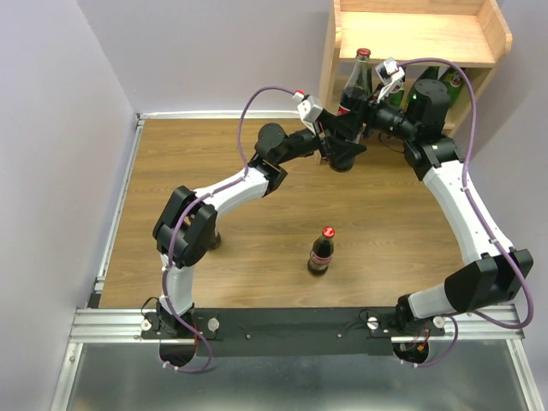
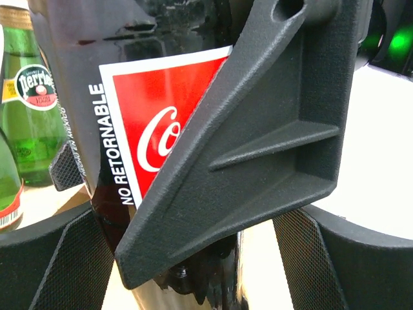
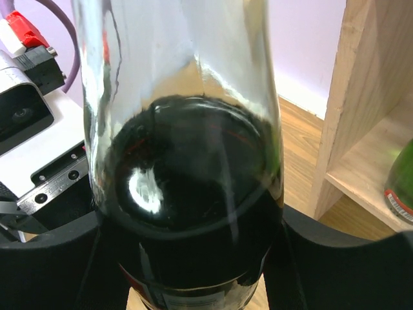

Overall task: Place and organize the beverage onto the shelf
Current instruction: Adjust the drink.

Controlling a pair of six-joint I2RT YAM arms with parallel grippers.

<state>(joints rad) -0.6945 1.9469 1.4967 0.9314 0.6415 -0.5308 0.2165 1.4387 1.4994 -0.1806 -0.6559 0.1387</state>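
Observation:
A dark cola bottle (image 1: pixel 356 84) with a red cap stands upright just in front of the shelf (image 1: pixel 419 38), at its lower tier. My right gripper (image 1: pixel 366 111) is shut on it; in the right wrist view both fingers press the bottle (image 3: pixel 187 181) at its sides around the gripper's middle (image 3: pixel 193 271). My left gripper (image 1: pixel 345 130) is open around the same bottle (image 2: pixel 148 129) from the left, with gaps at both pads (image 2: pixel 77 252). The right gripper's finger (image 2: pixel 271 129) crosses in front of the red label. Another cola bottle (image 1: pixel 321 251) stands on the table's middle.
Green glass bottles (image 1: pixel 449 81) stand inside the shelf's lower tier, also showing behind the held bottle (image 2: pixel 32 110) and at the right edge (image 3: pixel 401 181). The shelf's side panel (image 3: pixel 361 110) is close on the right. Purple walls enclose the wooden table (image 1: pixel 214 171).

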